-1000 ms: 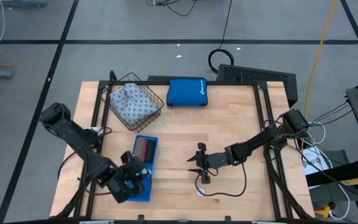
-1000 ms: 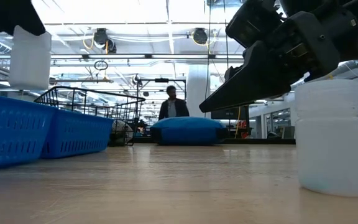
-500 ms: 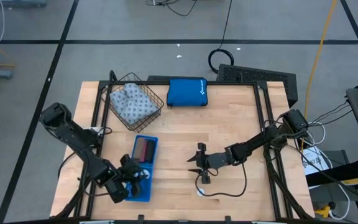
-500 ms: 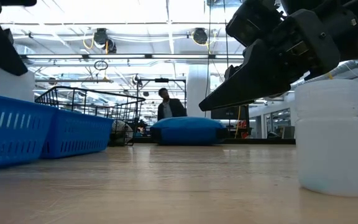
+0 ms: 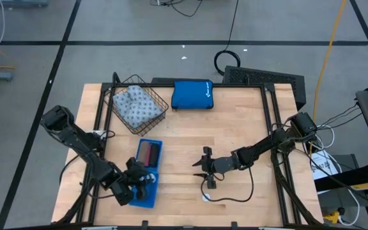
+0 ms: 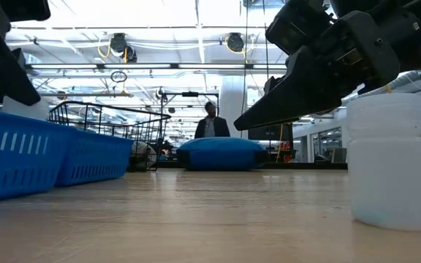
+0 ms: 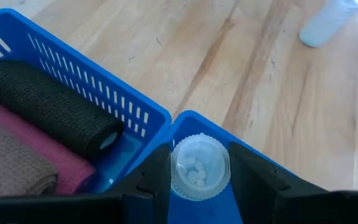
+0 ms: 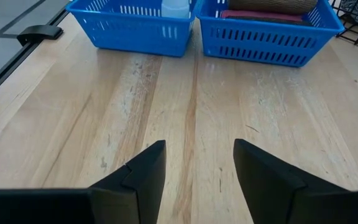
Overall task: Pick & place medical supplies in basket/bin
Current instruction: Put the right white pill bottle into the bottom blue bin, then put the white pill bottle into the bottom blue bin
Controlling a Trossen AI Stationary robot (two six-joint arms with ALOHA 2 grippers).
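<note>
Found left gripper [image 5: 139, 182] clenched on a white bottle [image 7: 199, 167], held between its fingers just above the blue tray [image 7: 104, 99]. Judged as placing step; called for lowering, then release. Found right gripper [image 8: 197, 162] spread, empty, second bottle [image 6: 389, 161] just beside.

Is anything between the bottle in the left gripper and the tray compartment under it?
Nothing visible: the left gripper holds the white bottle right over the blue tray's bare compartment; the rolls lie in the other one.
</note>
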